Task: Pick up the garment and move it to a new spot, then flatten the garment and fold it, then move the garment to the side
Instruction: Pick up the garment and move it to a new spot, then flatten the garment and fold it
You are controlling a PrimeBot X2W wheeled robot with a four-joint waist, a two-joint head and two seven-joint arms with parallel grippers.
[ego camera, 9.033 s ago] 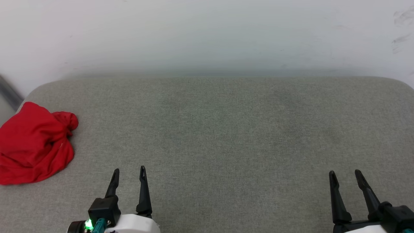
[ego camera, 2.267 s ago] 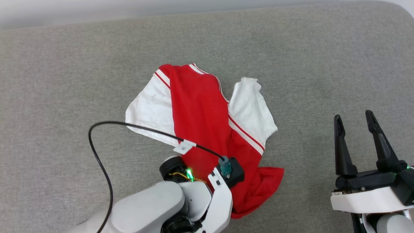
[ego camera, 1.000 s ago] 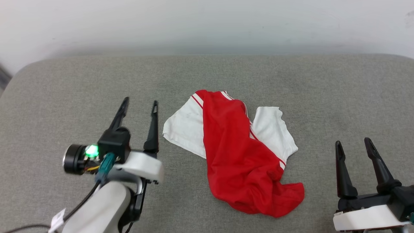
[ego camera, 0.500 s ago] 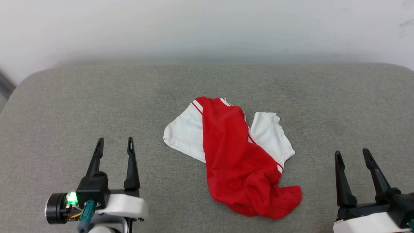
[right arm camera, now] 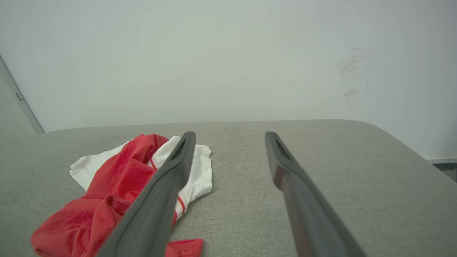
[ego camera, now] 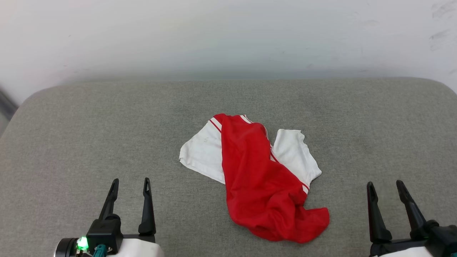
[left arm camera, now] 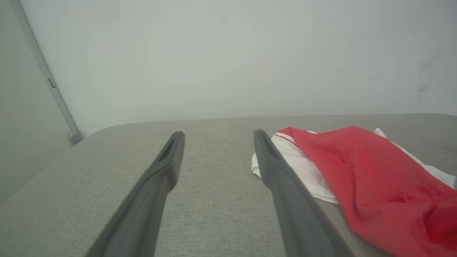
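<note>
Red jersey T-shirt (ego camera: 257, 185), crumpled at centre; left gripper (ego camera: 130, 180) at seven o'clock, right gripper (ego camera: 384, 182) at five, both spread (empty). Pinching doubled layers could trap wrinkles.

Grey fabric cushion (ego camera: 107, 125) with crumpled garment (ego camera: 257, 182) on top

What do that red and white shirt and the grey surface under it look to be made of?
The garment: thin, soft, matte knit cloth, probably jersey; it drapes and crumples in loose folds. The grey surface: matte woven upholstery cloth, judging by its fine flecked weave; its rounded corners suggest padding beneath.
</note>
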